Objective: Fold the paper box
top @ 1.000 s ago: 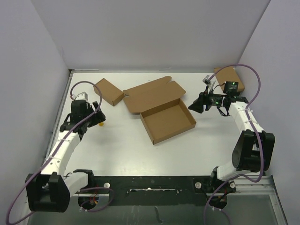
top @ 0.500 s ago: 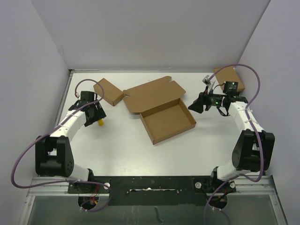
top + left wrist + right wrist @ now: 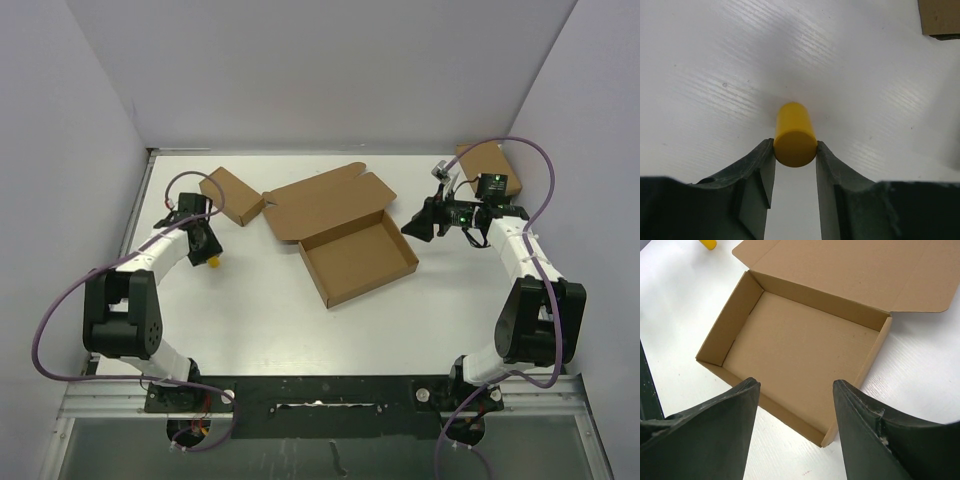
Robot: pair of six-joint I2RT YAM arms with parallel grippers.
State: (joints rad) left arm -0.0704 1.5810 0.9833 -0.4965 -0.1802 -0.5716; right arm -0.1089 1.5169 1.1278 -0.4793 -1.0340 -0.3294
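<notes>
paper box (image 3: pixel 358 262) lies open-lidded while left tool (image 3: pixel 795 145) pinches yellow cylinder (image 3: pixel 794 127).

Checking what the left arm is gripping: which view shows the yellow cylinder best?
Left wrist: the yellow cylinder lies mid-frame, its round end clamped in the left gripper. Top external shows only a yellow speck by that gripper; right wrist clips a bit at its top-left corner.

Left arm (image 3: pixel 145 262) was folded sharply at elbow, forearm angled toward far left, wrist low over table. Left gripper (image 3: pixel 795 148) was pinched on yellow cylinder (image 3: pixel 794 125), both fingers touching its sides. Right arm (image 3: pixel 518 255) stood tall, forearm reaching inward, wrist raised. Right gripper (image 3: pixel 795 386) had jaws spread wide, gripping nothing.
</notes>
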